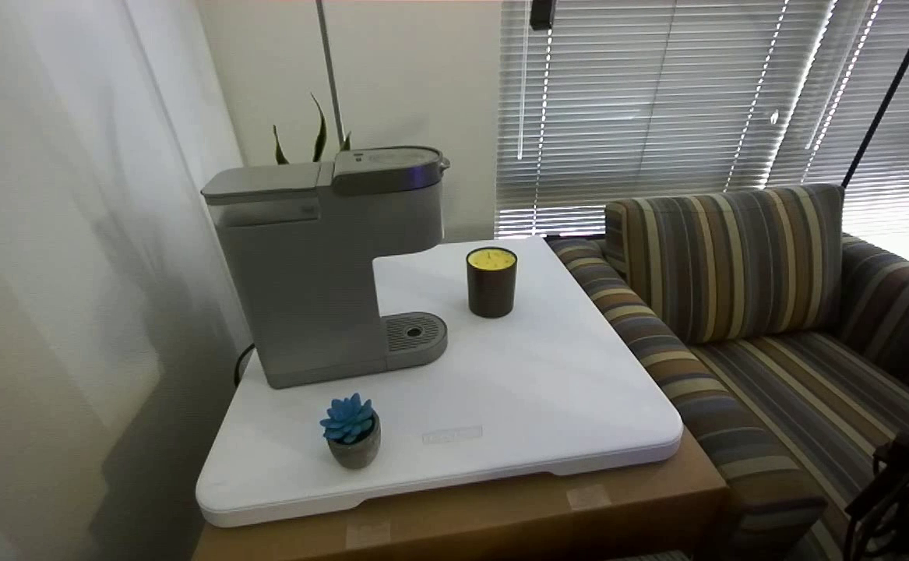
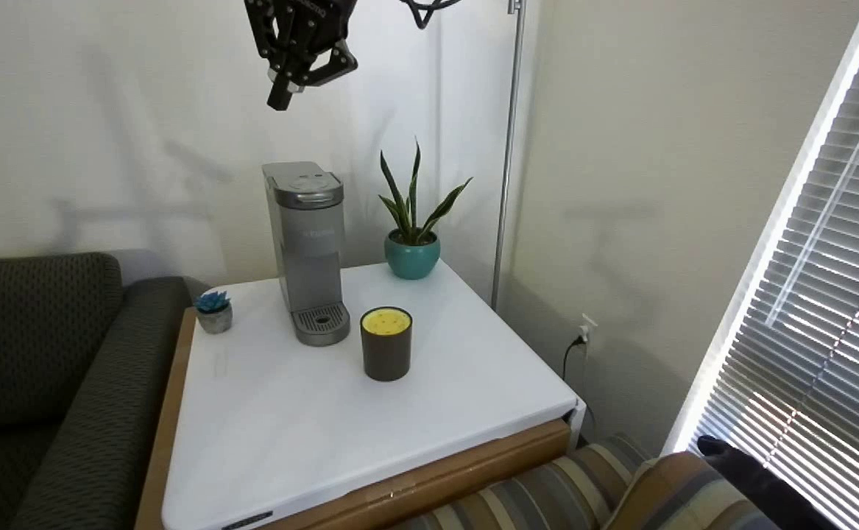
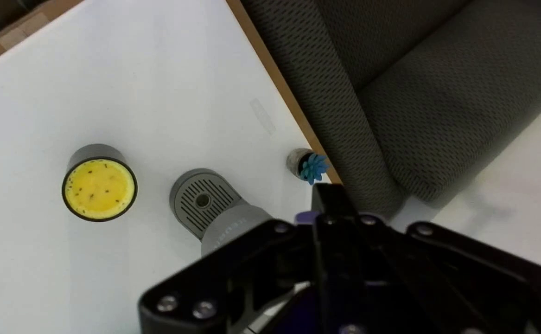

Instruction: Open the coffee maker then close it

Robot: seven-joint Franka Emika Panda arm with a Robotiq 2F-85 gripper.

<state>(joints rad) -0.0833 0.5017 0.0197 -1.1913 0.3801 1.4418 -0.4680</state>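
Note:
The grey coffee maker (image 1: 322,273) stands upright on a white table, seen in both exterior views. Its top lid (image 1: 388,160) lies down flush on the body. In an exterior view my gripper (image 2: 280,99) hangs in the air above the machine, apart from it. From the wrist, the fingertips of the gripper (image 3: 328,197) meet with nothing between them. There, the round drip base (image 3: 203,199) and part of the front of the coffee maker (image 3: 233,227) show left of the fingers, while the gripper hides the rest of it.
A dark cup with a yellow top (image 2: 386,346) stands in front of the machine. Beside it sits a small pot with a blue succulent (image 1: 353,436). A teal-potted plant (image 2: 412,254) and a metal pole (image 2: 510,147) are behind. Sofas border the white table (image 1: 547,389).

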